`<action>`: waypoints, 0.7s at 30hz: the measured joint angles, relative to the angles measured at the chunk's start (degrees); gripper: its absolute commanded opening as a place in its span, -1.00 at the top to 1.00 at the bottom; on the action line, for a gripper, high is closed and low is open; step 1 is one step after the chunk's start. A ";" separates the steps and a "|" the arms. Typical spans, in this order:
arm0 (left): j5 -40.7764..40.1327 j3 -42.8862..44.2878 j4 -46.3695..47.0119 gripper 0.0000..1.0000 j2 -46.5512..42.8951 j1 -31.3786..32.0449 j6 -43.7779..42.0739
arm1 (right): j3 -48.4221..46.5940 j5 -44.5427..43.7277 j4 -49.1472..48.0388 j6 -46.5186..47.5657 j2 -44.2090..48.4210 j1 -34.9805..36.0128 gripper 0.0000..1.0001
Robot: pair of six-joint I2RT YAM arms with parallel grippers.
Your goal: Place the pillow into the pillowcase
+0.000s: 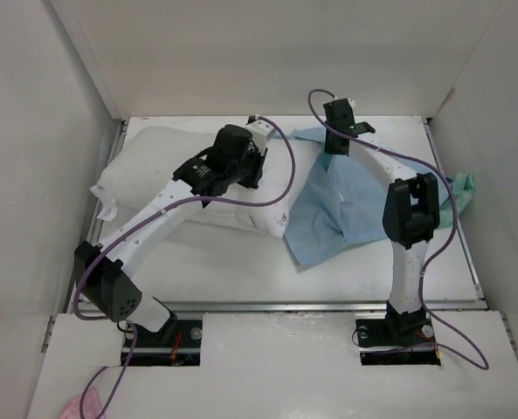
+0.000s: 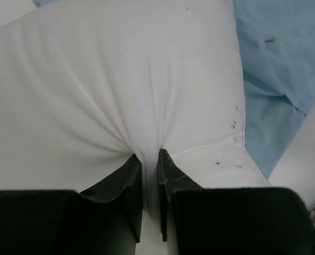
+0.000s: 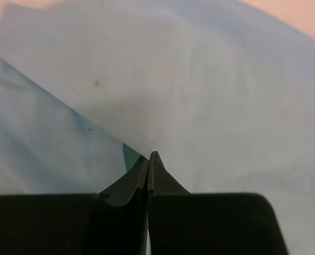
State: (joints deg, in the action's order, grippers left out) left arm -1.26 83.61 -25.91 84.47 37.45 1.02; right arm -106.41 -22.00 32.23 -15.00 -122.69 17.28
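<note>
Top external view puts the pillow point(image 1: 145, 179) on the left half of the table point(image 1: 241, 275). Its long axis runs left to right, and its right end touches, perhaps slightly overlaps, the left edge of the pillowcase point(image 1: 346, 205), which lies crumpled to the right with its blue face up.

My left gripper point(image 2: 149, 159) is clenched on a pinch of the pillow's white cover near that right end. The left wrist view shows the cloth puckering into the narrow gap between the fingers, with blue cloth just beside the pillow's corner.

My right gripper point(image 3: 149, 158) is closed on a seamed edge of the pillowcase at its far side, close to the pillow's far right corner. I cannot tell whether it holds one layer or both.

So the pillow's way in is rightward, along its own length, and my left arm is the one on it. I judge that the move turns on the mouth: if my right grip has only the top layer, lifting opens it toward the pillow's end — otherwise the pillow would just ride over the cloth.
</note>
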 measured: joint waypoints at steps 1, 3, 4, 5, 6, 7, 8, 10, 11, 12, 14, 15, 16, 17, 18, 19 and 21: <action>1.03 -0.50 0.39 1.00 0.02 0.72 -0.04 | 0.07 0.52 0.44 0.33 1.86 0.00 1.00; 1.86 -1.27 0.42 1.00 0.48 2.21 -0.07 | 0.55 1.77 0.83 1.14 6.23 0.00 1.00; 1.84 -1.36 0.37 1.00 0.96 2.84 0.22 | 0.85 2.67 0.87 1.51 8.46 0.00 1.00; 1.73 -1.31 0.48 1.00 1.70 3.37 0.50 | 1.64 3.58 0.57 1.84 10.84 0.00 1.00; 1.40 -1.09 0.59 1.00 2.64 3.67 0.79 | 2.82 4.31 0.37 2.23 13.38 0.00 1.00; 0.96 -0.63 0.66 1.00 3.93 3.85 1.14 | 4.24 5.03 0.42 2.73 15.93 0.00 1.00; 0.57 0.15 0.72 1.00 5.46 3.93 1.55 | 5.64 5.86 0.52 3.23 18.29 0.00 1.00; -0.09 2.51 1.05 1.00 8.94 3.98 2.32 | 7.98 7.17 0.83 4.28 22.27 0.00 1.00; -0.35 3.67 1.42 1.00 10.45 3.98 2.60 | 8.63 7.63 1.25 4.83 23.69 0.00 1.00; -0.59 5.20 1.79 1.00 11.93 4.07 3.06 | 9.11 7.91 1.46 5.25 24.74 0.02 1.00; -1.11 8.07 2.82 1.00 14.29 4.22 3.65 | 10.45 8.55 1.90 6.32 26.43 0.24 1.00; -1.44 9.25 3.21 1.00 15.08 4.26 3.87 | 11.15 8.72 2.19 6.82 26.99 0.42 1.00; -1.95 10.23 3.63 1.00 15.58 4.39 4.15 | 11.69 8.81 2.51 7.26 27.32 0.63 1.00; -2.43 11.10 3.89 1.00 15.89 4.61 4.37 | 11.93 8.94 3.10 7.58 27.36 0.90 1.00; -2.80 11.69 4.24 1.00 15.93 4.85 4.50 | 12.24 9.01 3.50 7.80 27.36 1.25 1.00; -3.08 12.07 4.90 1.00 15.93 5.05 4.70 | 12.55 9.09 3.91 8.02 27.36 1.60 1.00; -2.93 12.63 6.56 1.00 15.85 5.46 4.81 | 12.76 9.31 4.96 8.37 27.36 1.95 1.00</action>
State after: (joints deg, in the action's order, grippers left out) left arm -4.19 96.25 -19.35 100.31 42.92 5.82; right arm -93.65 -12.69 37.19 -6.63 -95.33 19.22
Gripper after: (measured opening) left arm 0.097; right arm 0.010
